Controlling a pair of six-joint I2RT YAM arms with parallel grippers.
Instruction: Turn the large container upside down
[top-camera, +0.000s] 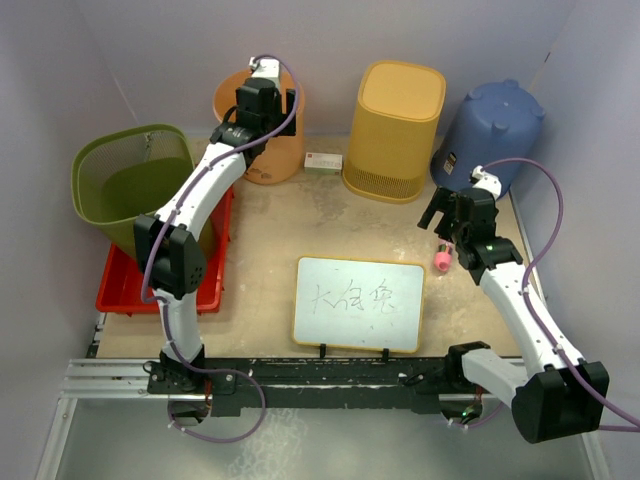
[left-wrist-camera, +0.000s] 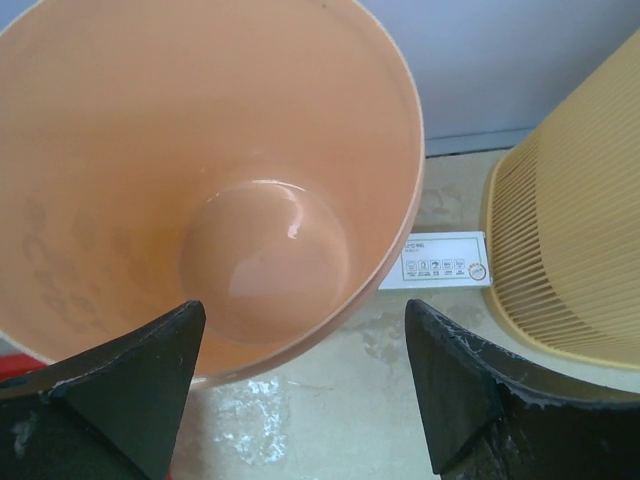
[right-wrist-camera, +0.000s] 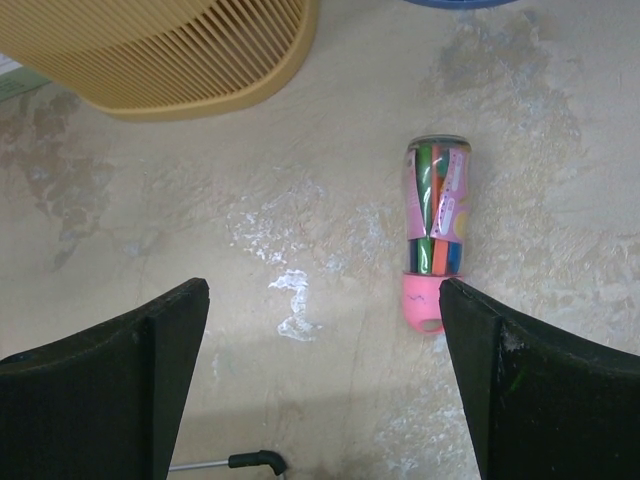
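Orange bucket (top-camera: 280, 160) upright, mouth up, back-left of surface (top-camera: 400, 230), near yellow slatted bin (top-camera: 395, 130). Left claw (left-wrist-camera: 305, 330) spread wide over its rim, holding nothing. Imo: bite rim wall deep, lift clear, then roll away from bin. Right claw (right-wrist-camera: 320, 300) released too, idle. Surface scuffed beige, walls (top-camera: 80, 60) lilac, pen tube (right-wrist-camera: 437, 235) lying loose.

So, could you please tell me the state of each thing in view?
Orange bucket: upright, empty.
Yellow bin: upside down.
Blue bin: upside down.
Green basket: tilted.
Whiteboard: propped up on a stand, written on.
Pen case: on its side, capped.
Left gripper: jaws open.
Right gripper: jaws open.
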